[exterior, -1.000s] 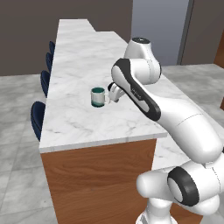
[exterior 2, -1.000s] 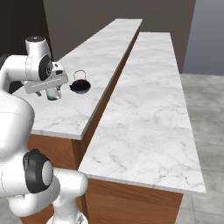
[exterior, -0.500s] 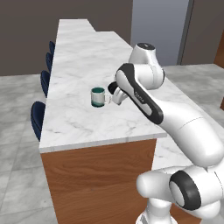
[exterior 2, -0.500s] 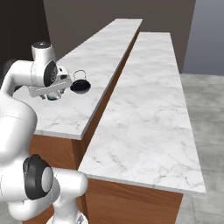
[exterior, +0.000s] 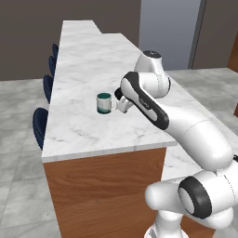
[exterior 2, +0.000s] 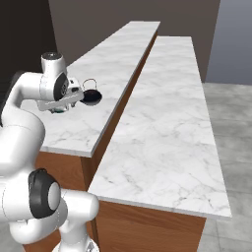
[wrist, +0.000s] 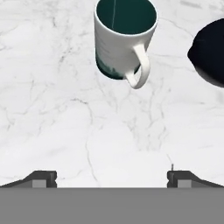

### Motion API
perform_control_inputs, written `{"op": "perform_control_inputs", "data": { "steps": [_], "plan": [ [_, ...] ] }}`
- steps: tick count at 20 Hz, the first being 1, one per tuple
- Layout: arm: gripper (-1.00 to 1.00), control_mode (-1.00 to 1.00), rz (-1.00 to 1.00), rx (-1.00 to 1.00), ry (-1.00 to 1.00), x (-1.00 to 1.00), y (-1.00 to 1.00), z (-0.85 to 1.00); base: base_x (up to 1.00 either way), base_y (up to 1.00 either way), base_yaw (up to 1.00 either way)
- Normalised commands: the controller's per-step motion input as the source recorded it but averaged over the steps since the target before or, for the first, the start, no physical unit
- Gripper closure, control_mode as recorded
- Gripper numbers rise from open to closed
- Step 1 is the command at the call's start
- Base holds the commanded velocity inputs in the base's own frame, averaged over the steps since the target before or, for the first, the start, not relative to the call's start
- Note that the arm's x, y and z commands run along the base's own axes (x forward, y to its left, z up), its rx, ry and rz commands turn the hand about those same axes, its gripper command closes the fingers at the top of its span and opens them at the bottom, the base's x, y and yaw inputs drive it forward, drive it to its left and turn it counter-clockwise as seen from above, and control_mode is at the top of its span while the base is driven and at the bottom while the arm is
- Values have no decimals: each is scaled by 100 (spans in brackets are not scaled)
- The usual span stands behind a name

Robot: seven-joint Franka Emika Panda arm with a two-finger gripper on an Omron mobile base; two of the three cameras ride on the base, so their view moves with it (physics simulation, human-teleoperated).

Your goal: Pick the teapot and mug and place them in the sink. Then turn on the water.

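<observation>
The long white marble counter [exterior: 88,125] on a wood base carried a pale teal-lined mug [exterior: 105,102] near the middle of its width, with what looked like a dark rounded teapot [exterior 2: 91,96] just beside.

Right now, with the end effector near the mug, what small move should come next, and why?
Probably ease the end effector forward toward the mug. In the hand view its two fingertips stand wide apart with bare marble counter between them, and the mug stands upright ahead, handle toward the camera, not yet between the fingers. The dark teapot sits close beside the mug, so advance straight.
</observation>
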Motion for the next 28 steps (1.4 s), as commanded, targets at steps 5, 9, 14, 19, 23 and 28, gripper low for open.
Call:
{"op": "perform_control_inputs", "data": {
  "steps": [5,9,14,19,23,28],
  "plan": [
    [-100,-100,0,0,0,6,4,-1,0,0,0],
    [-100,-100,0,0,0,18,20,0,0,0,0],
    [-100,-100,0,0,0,19,20,0,0,0,0],
    [-100,-100,0,0,0,22,11,0,0,0,0],
    [-100,-100,1,0,0,11,3,0,0,0,0],
    [-100,-100,0,0,0,10,0,0,0,0,0]
  ]
}}
